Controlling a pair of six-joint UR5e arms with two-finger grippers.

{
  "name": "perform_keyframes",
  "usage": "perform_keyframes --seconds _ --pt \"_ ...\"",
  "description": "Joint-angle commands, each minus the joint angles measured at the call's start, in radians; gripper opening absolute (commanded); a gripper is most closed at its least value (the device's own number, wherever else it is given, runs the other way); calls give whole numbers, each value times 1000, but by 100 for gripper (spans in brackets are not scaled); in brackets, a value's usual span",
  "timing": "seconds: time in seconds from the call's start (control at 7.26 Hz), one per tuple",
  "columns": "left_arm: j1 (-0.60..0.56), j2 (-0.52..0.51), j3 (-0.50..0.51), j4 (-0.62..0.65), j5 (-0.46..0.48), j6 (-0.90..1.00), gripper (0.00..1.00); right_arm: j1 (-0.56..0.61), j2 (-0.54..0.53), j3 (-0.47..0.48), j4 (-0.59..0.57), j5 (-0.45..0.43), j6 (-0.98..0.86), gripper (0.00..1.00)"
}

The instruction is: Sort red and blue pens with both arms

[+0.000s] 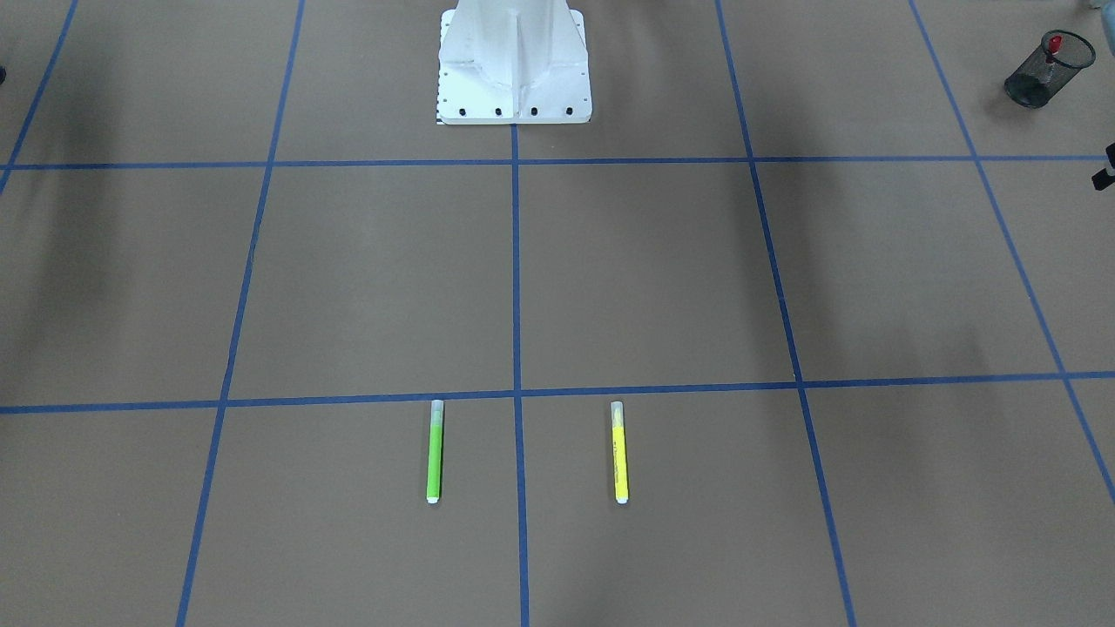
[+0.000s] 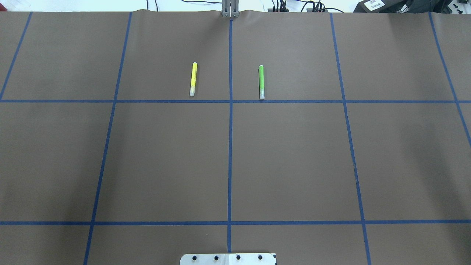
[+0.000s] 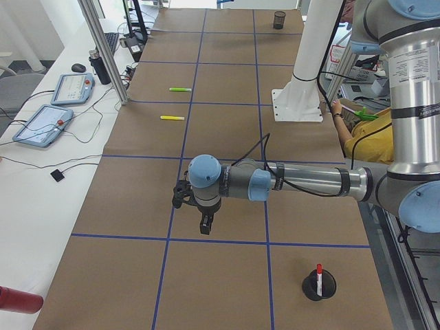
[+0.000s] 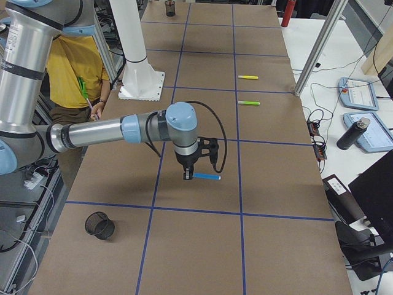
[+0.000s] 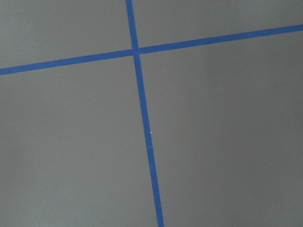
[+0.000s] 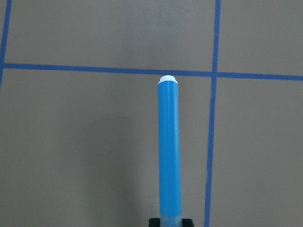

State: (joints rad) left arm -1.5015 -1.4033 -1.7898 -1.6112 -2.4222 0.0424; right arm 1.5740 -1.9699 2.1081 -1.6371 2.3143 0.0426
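Roughly half done, I judge: the red-capped white marker (image 3: 318, 273) stands in a black mesh cup (image 3: 319, 289). The blue-barrelled, white-ended marker (image 6: 169, 146) lies level, its cap end clenched in the right arm's (image 4: 92, 132) jaws, well apart from the second mesh cup (image 4: 100, 225). The left arm's (image 3: 309, 182) jaws: wide open, empty

Matt brown paper over the table (image 2: 165, 158), smooth and flat, and the blue tape lines (image 2: 230, 147) carry a faint sheen. The blue pen (image 6: 169, 151) has a smooth plastic barrel in a satin finish. On the right arm (image 4: 92, 132) there's brushed silver metal, with its joint cap (image 4: 182, 117) in glossy pale blue plastic. The cup (image 4: 100, 225) is black wire mesh, and the pedestal (image 1: 514, 70) is glossy white-painted metal.
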Motion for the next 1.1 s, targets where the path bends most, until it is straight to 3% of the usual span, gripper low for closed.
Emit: perform_keyframes --seconds 0.0,0.14,0.41,0.55,0.96 --pt "1 -5 -5 1 -6 1 100 119 -235 35 3 43 -104 0" --pt "1 -8 -7 1 -6 1 100 195 -341 30 2 138 -110 0" --pt "1 -8 -14 1 -6 1 100 378 -450 20 -73 201 -109 0" --pt "1 -8 -16 1 -6 2 100 506 -467 20 -174 201 -110 0" --pt "9 -8 -36 1 -6 2 100 876 -396 36 -638 188 -110 0"
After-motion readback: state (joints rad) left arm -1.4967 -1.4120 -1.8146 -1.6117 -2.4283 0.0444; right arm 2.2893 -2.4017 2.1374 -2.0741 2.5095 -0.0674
